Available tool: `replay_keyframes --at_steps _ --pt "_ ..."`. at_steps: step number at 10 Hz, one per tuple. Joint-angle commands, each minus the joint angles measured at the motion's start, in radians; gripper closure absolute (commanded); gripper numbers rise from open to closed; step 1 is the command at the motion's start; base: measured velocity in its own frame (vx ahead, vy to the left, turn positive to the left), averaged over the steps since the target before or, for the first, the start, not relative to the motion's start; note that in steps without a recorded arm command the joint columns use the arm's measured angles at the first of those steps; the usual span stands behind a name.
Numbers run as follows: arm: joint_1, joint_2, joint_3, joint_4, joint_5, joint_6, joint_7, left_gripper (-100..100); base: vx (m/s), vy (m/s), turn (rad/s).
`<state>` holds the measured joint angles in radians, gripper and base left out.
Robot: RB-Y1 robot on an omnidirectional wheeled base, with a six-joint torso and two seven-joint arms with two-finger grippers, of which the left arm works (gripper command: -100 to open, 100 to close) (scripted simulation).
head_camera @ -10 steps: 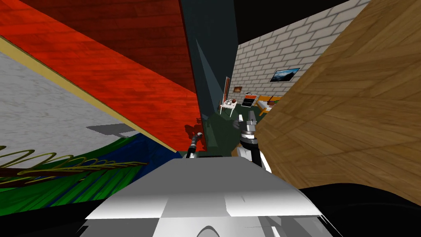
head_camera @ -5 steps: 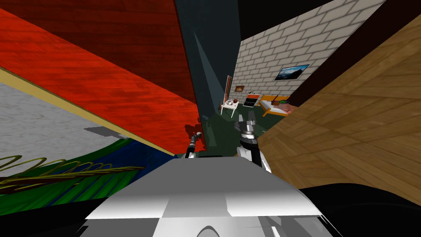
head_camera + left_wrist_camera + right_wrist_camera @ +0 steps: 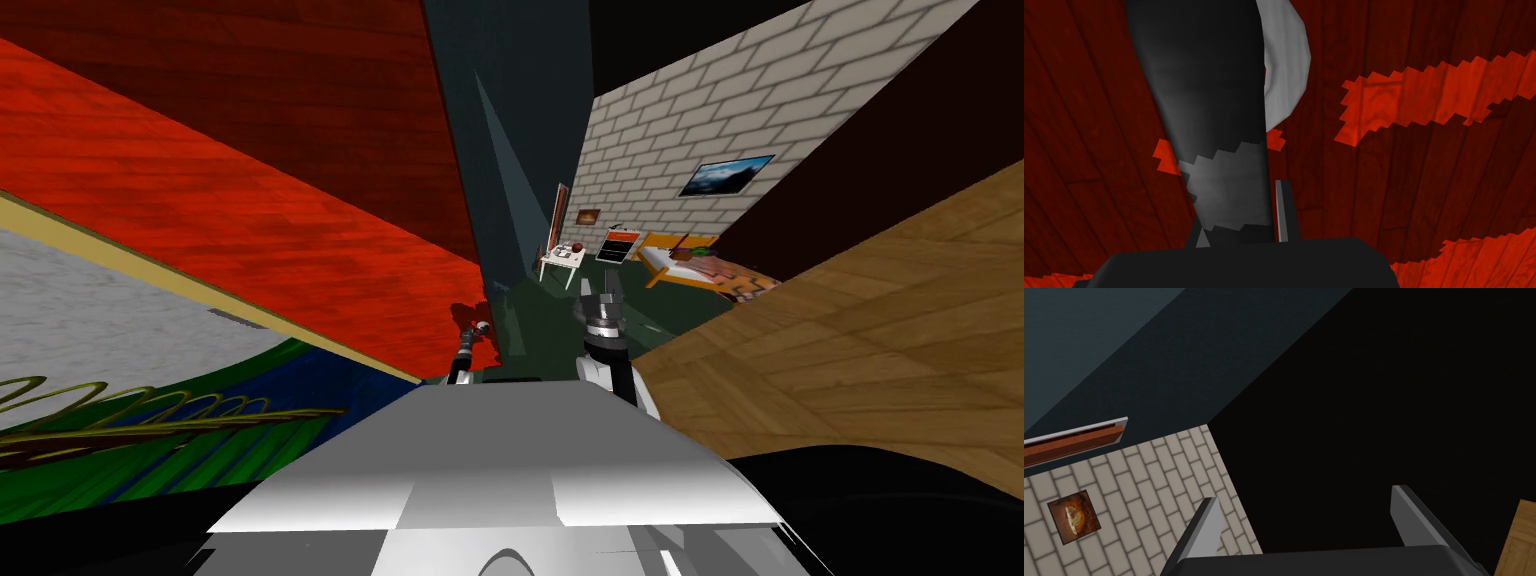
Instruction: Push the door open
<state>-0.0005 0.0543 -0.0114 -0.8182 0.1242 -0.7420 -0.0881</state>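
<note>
Red wooden plank door (image 3: 300,200): its swing arc may wrench left gripper (image 3: 1240,210) off the dark cylindrical handle (image 3: 1204,100) it clamps; right gripper (image 3: 1305,494) open.

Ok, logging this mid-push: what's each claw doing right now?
Left claw: closed on the dark handle of the red door.
Right claw: open, holding nothing.

Pale brick wall (image 3: 660,150) of the far room

On the brick wall hang a framed landscape picture (image 3: 726,175) and a smaller brown picture (image 3: 587,216); at the wall's foot stand a small white table (image 3: 562,259) (something round and reddish (image 3: 576,247) on top), a black-and-orange box (image 3: 620,246) and an orange-framed bed (image 3: 690,262), all on a dark green floor (image 3: 540,320), with a black area (image 3: 680,25) above the wall
</note>
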Motion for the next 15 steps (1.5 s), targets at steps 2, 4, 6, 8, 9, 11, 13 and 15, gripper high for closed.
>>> replay_keyframes --at_steps 2,4,6,8,9,11,13,15 --pt "-0.004 0.005 0.042 -0.01 0.015 -0.009 -0.021 100 0.155 -0.055 0.07" --pt "-0.006 -0.002 0.061 -0.009 0.022 -0.01 -0.033 100 0.168 -0.052 0.063" --pt "-0.007 -0.014 0.087 -0.008 0.032 -0.011 -0.048 100 0.19 -0.072 0.111" --pt "-0.009 -0.03 0.11 -0.007 0.042 -0.013 -0.062 100 0.169 -0.079 0.084" --pt "-0.01 -0.039 0.121 -0.006 0.046 -0.013 -0.069 100 0.182 -0.089 0.087" --pt "-0.011 -0.058 0.141 -0.005 0.053 -0.015 -0.08 100 0.196 -0.079 0.092" --pt "-0.012 -0.077 0.157 -0.005 0.06 -0.016 -0.09 100 0.168 -0.068 0.076" --pt "-0.013 -0.095 0.169 -0.004 0.065 -0.016 -0.097 100 0.143 -0.071 0.063"
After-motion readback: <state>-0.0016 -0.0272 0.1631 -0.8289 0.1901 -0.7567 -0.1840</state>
